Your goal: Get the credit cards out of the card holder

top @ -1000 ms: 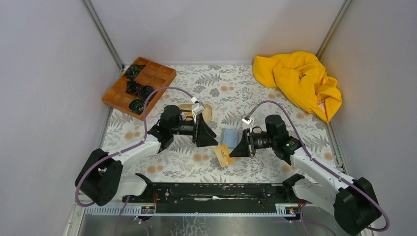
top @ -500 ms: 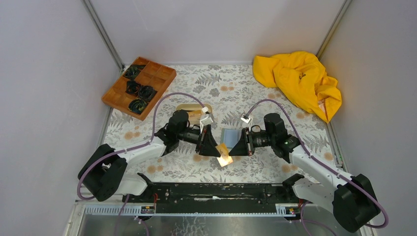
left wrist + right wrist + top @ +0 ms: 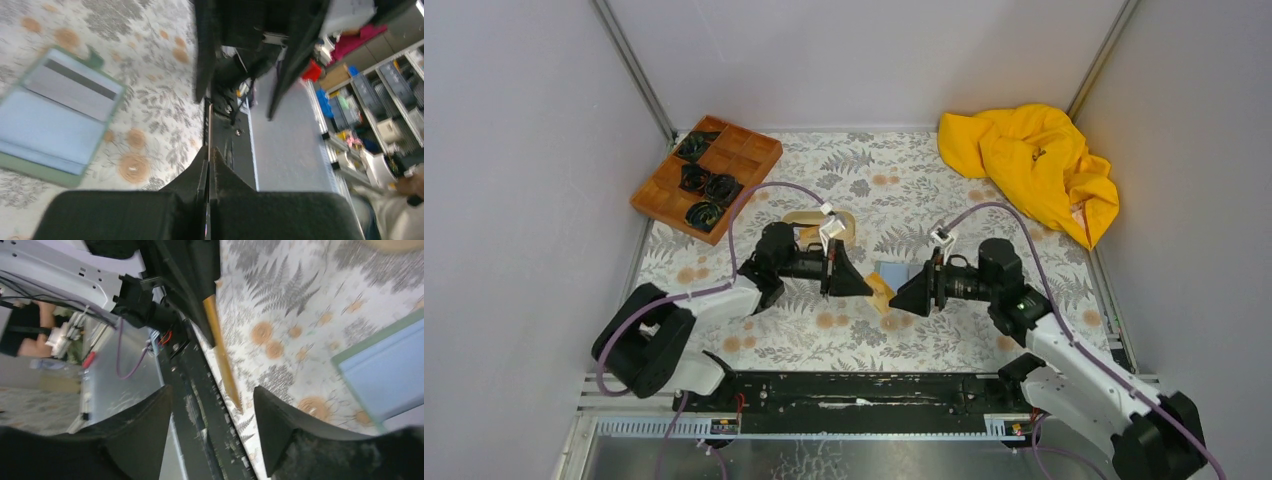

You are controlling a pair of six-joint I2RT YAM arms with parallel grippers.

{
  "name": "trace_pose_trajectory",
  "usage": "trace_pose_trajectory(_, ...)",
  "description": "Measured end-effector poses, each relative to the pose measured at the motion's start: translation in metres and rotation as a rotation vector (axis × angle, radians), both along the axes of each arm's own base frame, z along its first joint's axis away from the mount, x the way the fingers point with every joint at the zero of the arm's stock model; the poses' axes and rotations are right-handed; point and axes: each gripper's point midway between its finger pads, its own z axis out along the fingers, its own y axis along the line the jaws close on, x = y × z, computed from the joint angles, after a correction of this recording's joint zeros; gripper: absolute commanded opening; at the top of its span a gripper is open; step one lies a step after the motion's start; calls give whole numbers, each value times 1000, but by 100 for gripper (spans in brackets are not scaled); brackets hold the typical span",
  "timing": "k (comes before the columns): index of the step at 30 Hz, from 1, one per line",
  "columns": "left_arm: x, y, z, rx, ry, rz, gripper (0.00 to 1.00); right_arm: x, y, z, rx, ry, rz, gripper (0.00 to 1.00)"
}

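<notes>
The tan-orange credit card [image 3: 881, 293] hangs between the two arms, above the table's middle. My left gripper [image 3: 856, 284] is shut on its left edge; the left wrist view shows that card [image 3: 208, 125] edge-on between the closed jaws of the left gripper [image 3: 209, 150]. My right gripper [image 3: 902, 299] stands open just right of the card, and in its own view the card [image 3: 220, 347] slants in front of the open right gripper [image 3: 212, 390]. The blue-grey card holder [image 3: 890, 271] lies open on the cloth behind them. A whitish card with a dark stripe [image 3: 75, 85] sits in the card holder [image 3: 45, 130].
A brown wooden compartment tray [image 3: 724, 160] with black coils is at the far left. A beige oval tray [image 3: 809, 218] lies behind the left arm. A yellow cloth [image 3: 1034, 165] is heaped at the far right. A black rail [image 3: 854, 390] runs along the near edge.
My left gripper moved in and closed on the tan-orange card. My right gripper, which held that card, opened and let it go. The card now sits a little higher and farther back.
</notes>
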Motion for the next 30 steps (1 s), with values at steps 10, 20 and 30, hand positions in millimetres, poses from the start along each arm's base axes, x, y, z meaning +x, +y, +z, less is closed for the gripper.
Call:
trace_pose_trajectory(10,47,-9,12,-205,188,197,0,27,-8,30,117,-170,-205,76)
trace_pose_trajectory(20,56,2,65,-398,116,336,0,41,-9,26,155,-158,-290,64)
trace_pose_trajectory(30,62,0,64,-412,134,373,0,47,-2,34,203,-145,-289,40)
